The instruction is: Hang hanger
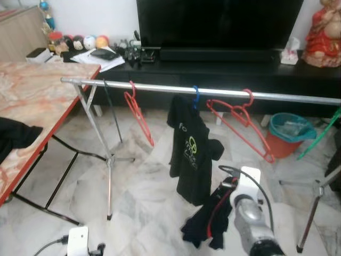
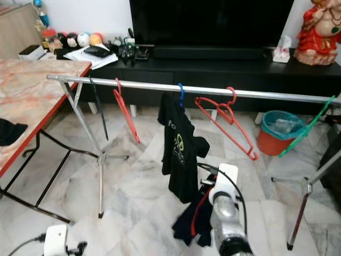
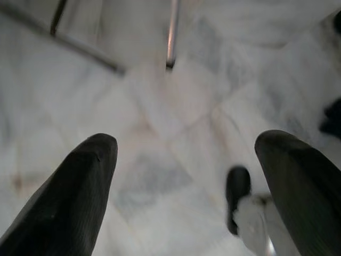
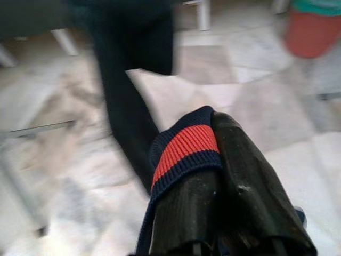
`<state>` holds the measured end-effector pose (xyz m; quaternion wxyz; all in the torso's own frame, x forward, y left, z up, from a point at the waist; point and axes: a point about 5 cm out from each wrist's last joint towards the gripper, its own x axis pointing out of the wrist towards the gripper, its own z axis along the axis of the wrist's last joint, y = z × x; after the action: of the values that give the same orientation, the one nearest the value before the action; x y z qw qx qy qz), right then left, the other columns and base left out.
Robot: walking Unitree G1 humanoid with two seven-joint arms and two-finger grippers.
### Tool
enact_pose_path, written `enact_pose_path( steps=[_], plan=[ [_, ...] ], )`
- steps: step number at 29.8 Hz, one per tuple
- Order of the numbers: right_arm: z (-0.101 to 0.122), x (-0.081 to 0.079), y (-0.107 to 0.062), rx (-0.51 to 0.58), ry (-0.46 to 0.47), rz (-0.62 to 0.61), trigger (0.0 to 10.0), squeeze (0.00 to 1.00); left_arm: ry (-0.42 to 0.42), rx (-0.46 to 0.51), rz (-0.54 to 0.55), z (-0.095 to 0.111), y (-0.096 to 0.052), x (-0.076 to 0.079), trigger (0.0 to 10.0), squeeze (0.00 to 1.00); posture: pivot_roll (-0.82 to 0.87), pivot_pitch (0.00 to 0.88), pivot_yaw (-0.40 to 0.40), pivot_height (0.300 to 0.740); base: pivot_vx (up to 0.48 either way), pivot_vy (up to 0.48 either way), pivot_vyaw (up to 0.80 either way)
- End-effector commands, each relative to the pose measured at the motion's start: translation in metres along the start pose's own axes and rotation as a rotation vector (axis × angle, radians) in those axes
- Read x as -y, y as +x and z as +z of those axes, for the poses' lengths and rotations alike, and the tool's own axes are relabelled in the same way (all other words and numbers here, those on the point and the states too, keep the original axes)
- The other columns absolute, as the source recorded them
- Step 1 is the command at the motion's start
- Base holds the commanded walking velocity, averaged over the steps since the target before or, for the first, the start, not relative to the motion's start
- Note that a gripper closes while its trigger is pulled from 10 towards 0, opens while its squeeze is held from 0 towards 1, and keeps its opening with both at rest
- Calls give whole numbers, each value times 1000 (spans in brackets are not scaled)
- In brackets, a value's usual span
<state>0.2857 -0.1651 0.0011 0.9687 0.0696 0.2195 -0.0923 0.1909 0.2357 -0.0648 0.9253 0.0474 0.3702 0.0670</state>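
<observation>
A silver clothes rail (image 1: 224, 92) spans the room on thin tripod legs. Two bare red hangers (image 1: 139, 114) (image 1: 242, 121) hang from it, with a black T-shirt (image 1: 189, 154) on a blue hanger (image 1: 196, 96) between them. Low in front of that shirt, my right gripper (image 4: 213, 160) is shut on a dark navy garment (image 1: 205, 221) with a red band at its edge (image 4: 184, 146); the cloth dangles toward the floor. I cannot tell whether a hanger is inside it. My left gripper (image 3: 186, 144) is open over bare marble floor, low at the left.
A marble-topped folding table (image 1: 37, 96) with a black cloth (image 1: 16, 136) stands at the left. Behind the rail is a black TV cabinet (image 1: 224, 69). A green hanger (image 1: 319, 136) hangs at the rail's right end, above a red and teal bucket (image 1: 287, 133).
</observation>
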Motion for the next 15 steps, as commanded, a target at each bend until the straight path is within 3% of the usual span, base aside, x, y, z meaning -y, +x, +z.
enact_pose_path(
  steps=[1, 2, 4, 6, 10, 15],
  plan=[
    [4, 4, 2, 4, -16, -12, 10000, 0, 60, -8, -59, 1, 1, 9, 10000, 0, 53, 0, 6, 740, 0, -262, 0],
    [4, 1, 3, -2, -91, 11, 10000, 0, 111, -19, -77, 0, 1, 11, 10000, 0, 25, 0, 16, 740, 0, -259, 0],
    [13, -5, 5, 32, -170, 68, 10000, 0, 131, -13, -75, 5, 3, 12, 10000, 0, 26, 0, 13, 740, 0, -259, 0],
    [21, -1, 8, 61, -180, 55, 10000, 0, 100, -5, -53, 10, 5, 11, 10000, 0, 11, 0, 9, 740, 0, -259, 0],
    [15, 14, 7, 29, -153, -24, 10000, 0, 31, -19, -15, 6, 4, 15, 10000, 0, 17, 0, 0, 740, 0, -258, 0],
    [11, 12, 7, 12, -184, 1, 10000, 0, 23, -24, -8, 2, 3, 17, 10000, 0, 26, 0, -22, 740, 0, -265, 0]
  ],
)
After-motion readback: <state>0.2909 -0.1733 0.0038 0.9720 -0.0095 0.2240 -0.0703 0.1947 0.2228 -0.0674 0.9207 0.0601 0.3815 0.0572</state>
